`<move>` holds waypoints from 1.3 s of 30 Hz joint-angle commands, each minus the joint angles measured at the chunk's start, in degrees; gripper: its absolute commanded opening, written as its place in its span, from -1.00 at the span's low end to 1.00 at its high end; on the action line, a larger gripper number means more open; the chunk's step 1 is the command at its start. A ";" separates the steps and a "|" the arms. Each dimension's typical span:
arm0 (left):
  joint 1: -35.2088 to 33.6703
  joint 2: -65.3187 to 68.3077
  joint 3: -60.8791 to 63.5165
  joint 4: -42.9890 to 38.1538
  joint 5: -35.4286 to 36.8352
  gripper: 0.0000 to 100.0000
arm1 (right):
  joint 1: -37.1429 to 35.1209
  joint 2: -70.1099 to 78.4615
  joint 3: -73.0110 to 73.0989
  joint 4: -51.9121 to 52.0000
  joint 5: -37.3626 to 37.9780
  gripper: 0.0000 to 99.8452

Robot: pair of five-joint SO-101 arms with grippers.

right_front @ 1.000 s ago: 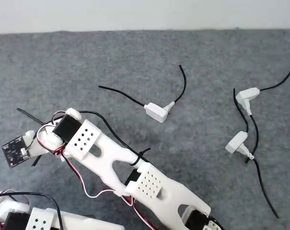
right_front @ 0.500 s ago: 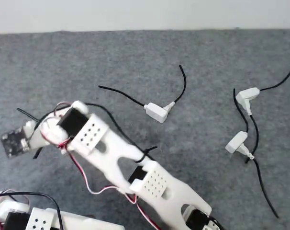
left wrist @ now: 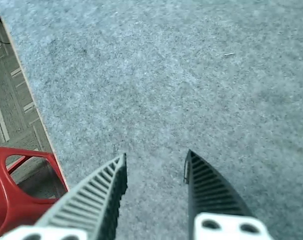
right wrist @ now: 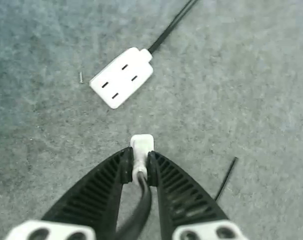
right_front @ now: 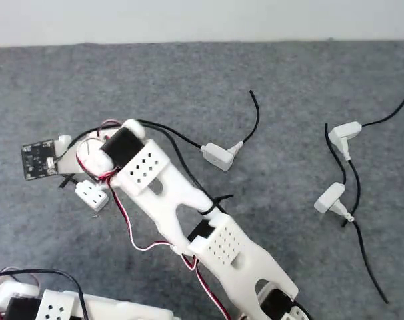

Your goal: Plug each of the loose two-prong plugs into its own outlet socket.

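My right gripper [right wrist: 140,167] is shut on a small white two-prong plug [right wrist: 141,146] whose black cord runs back between the fingers. Just ahead of it on the grey carpet lies a white outlet socket [right wrist: 122,77] with several slots and a black cord. From above, that socket [right_front: 92,195] lies beside the right arm's wrist [right_front: 102,157] at the left of the table. Three more white outlet sockets each have a plug in them: one in the middle [right_front: 219,157] and two at the right [right_front: 345,133] [right_front: 332,198]. My left gripper [left wrist: 154,167] is open over bare carpet near the table's edge.
Black cords trail from the joined plugs and sockets across the middle and right. A small screw [right wrist: 80,77] lies by the socket, and a short black wire end [right wrist: 226,177] lies near the held plug. Past the table edge stands a red object [left wrist: 11,185].
The right arm's wrist has swung toward the far side of the table and to the right, uncovering the white outlet socket. The joined plugs and sockets have not moved.
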 commanded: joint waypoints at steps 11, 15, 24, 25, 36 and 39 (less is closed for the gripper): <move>18.20 -0.35 5.58 -21.01 9.58 -0.58 | -1.71 -7.34 -3.60 3.21 1.58 -0.98; 25.85 -0.35 7.16 -24.79 9.67 -0.57 | -1.54 -9.36 -3.69 3.21 -1.58 -0.98; 31.56 -0.35 6.73 -28.57 13.36 -0.57 | 3.56 -17.27 -3.52 3.38 -7.82 -0.98; 31.74 -0.35 6.02 -28.57 13.89 -0.57 | 4.00 -17.63 -3.52 3.38 -8.35 -0.98; 31.82 -0.26 -2.95 -27.08 16.97 -0.57 | 8.40 -12.26 -3.34 2.86 -9.49 -0.98; 31.91 -0.26 -2.95 -24.18 16.97 -0.57 | 9.63 -7.25 -3.78 0.48 -9.85 -0.98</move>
